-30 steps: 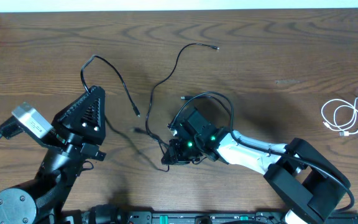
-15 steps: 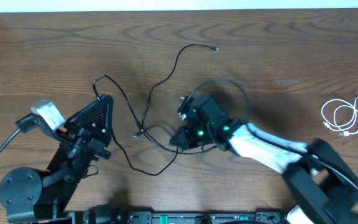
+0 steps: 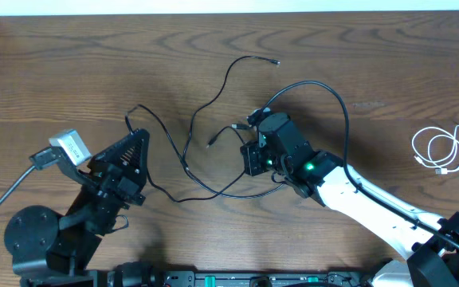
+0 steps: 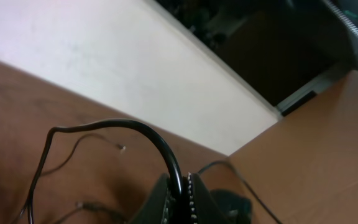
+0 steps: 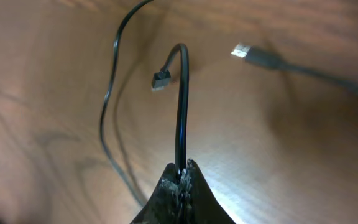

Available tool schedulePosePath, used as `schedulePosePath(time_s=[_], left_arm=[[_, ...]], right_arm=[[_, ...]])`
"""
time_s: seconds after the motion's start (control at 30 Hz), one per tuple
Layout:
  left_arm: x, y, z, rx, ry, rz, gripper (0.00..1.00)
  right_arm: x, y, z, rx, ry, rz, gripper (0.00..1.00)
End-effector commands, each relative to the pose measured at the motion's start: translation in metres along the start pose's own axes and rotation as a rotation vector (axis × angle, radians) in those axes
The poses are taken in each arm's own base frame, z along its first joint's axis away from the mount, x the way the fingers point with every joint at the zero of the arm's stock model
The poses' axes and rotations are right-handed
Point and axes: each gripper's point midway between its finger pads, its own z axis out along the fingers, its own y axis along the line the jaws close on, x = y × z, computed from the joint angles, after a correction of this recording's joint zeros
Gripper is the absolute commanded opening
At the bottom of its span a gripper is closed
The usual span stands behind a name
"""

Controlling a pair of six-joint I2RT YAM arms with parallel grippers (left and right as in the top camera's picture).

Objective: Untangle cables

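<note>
Overhead, the black cable trails between the arms. The left gripper and right gripper each pinch it. The white cable lies coiled well apart.

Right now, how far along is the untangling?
Done: the white cable lies coiled on its own at the right, apart from the rest. In hand: the left claw and the right claw are each shut on the black cable. Left: it crosses a second black cable between the claws, so it is not yet laid out free.
</note>
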Motion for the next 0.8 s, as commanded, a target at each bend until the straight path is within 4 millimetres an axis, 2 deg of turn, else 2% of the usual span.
schedulePosePath(time_s=[0.0, 0.1, 0.3, 0.43, 0.6, 0.77], left_arm=[[0.010, 0.009, 0.003, -0.026, 0.046, -0.014, 0.07], [0.023, 0.024, 0.006, -0.077, 0.108, -0.067, 0.07], [0.051, 0.052, 0.014, -0.178, 0.244, -0.176, 0.07], [0.067, 0.053, 0.027, -0.131, 0.358, -0.224, 0.07], [0.083, 0.064, 0.046, -0.114, 0.486, -0.325, 0.07], [0.109, 0.073, 0.066, -0.105, 0.639, -0.433, 0.07]], right_arm=[[-0.015, -0.008, -0.002, 0.055, -0.068, -0.064, 0.01], [-0.022, 0.001, -0.003, 0.003, -0.089, -0.067, 0.01], [-0.034, 0.040, -0.013, -0.276, -0.088, -0.082, 0.01], [-0.038, 0.046, -0.021, -0.376, -0.078, -0.081, 0.01], [-0.030, 0.060, -0.036, -0.541, -0.006, -0.079, 0.01], [-0.022, 0.077, -0.050, -0.671, 0.040, -0.105, 0.01]])
